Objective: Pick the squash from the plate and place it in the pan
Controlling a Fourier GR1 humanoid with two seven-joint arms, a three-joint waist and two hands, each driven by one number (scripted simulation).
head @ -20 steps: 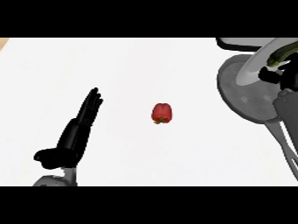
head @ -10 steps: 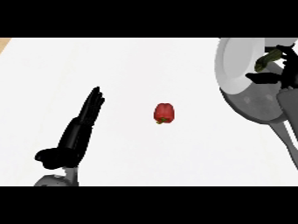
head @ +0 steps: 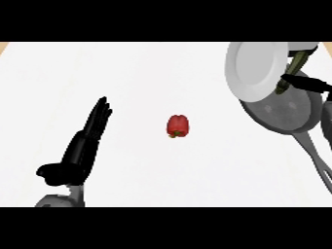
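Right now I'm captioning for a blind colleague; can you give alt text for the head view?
The right robot hand is open beside a dark green squash that lies in a grey pan, at the rim of a white plate. A red pepper lies mid-counter, and the left robot hand rests open at lower left.

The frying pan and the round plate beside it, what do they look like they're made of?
The dark grey frying pan looks like metal: a dull speckled bowl with a long grey handle that shows a pale sheen. The round white plate looks like glazed ceramic, smooth and evenly pale with a soft shine, though plastic could look alike. The white countertop under them is plain and matte.
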